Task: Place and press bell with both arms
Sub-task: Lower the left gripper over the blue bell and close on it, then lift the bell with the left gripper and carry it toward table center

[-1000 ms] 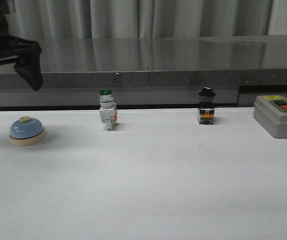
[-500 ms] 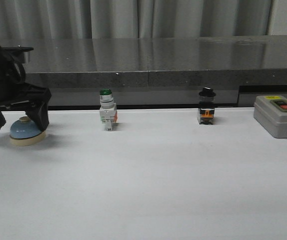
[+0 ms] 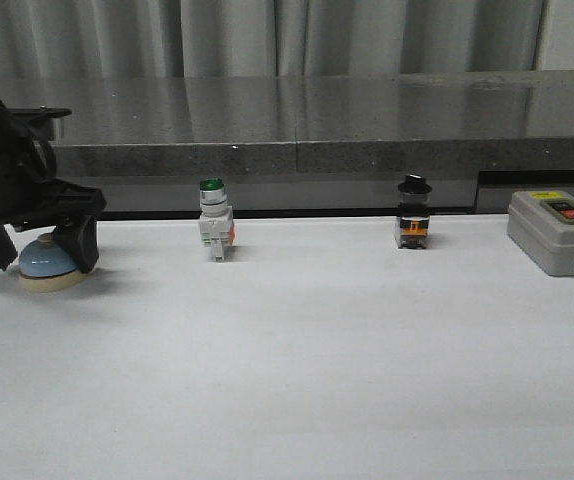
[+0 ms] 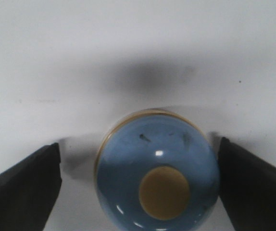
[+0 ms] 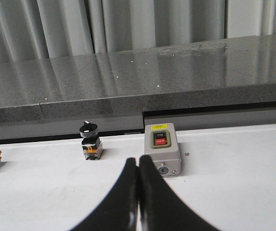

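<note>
Now, step in hand: reaching for the bell, not yet gripped or lifted.
Bell: far left on the white counter, upright, cream button on top.
Left gripper: lowered around the bell, fingers spread wide, one on each side, a bare gap showing between the left one and the dome, the right one right up against it; holding nothing.
Right gripper: out of the front view, fingers pressed together, empty, pointed toward a grey box with buttons.
Also on counter: green-capped switch, black-capped switch, well apart from the bell.
Next move, likely: close on the dome's sides evenly, gently; round smooth shape may slip.
</note>
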`<state>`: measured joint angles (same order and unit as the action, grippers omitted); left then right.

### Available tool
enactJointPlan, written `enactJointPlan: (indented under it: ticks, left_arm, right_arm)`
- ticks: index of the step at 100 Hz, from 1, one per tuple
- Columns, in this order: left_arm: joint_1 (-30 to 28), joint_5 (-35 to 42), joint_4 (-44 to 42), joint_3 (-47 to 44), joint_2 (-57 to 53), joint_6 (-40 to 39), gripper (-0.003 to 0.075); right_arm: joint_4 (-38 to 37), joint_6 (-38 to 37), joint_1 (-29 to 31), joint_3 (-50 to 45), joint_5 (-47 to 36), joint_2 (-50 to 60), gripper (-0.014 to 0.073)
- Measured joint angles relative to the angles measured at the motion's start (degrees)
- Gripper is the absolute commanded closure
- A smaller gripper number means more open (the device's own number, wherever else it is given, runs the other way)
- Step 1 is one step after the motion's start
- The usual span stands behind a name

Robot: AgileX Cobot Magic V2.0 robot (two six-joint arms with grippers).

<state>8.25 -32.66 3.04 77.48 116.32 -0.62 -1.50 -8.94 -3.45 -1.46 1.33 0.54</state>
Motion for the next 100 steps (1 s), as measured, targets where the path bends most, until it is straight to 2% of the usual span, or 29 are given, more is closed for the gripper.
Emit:
enactJointPlan:
  ticks: [29, 43, 70, 100]
  left_arm:
    - [0.0, 0.0, 0.0, 0.0, 0.0, 0.0, 0.0429]
    - [0.0, 0.0, 0.0, 0.0, 0.0, 0.0, 0.0512]
    - [0.0, -2.3, 0.0, 0.0, -1.5, 0.0, 0.0522]
    - [3.4, -6.3, -0.1, 0.0, -13.0, 0.0, 0.0524]
  right_arm:
    - [0.0, 0.0, 0.0, 0.0, 0.0, 0.0, 0.0654]
    - [0.0, 0.0, 0.0, 0.0, 0.0, 0.0, 0.0654]
    - [0.0, 0.0, 0.0, 0.0, 0.0, 0.0, 0.0654]
    - [0.0, 0.0, 0.0, 0.0, 0.0, 0.0, 0.0654]
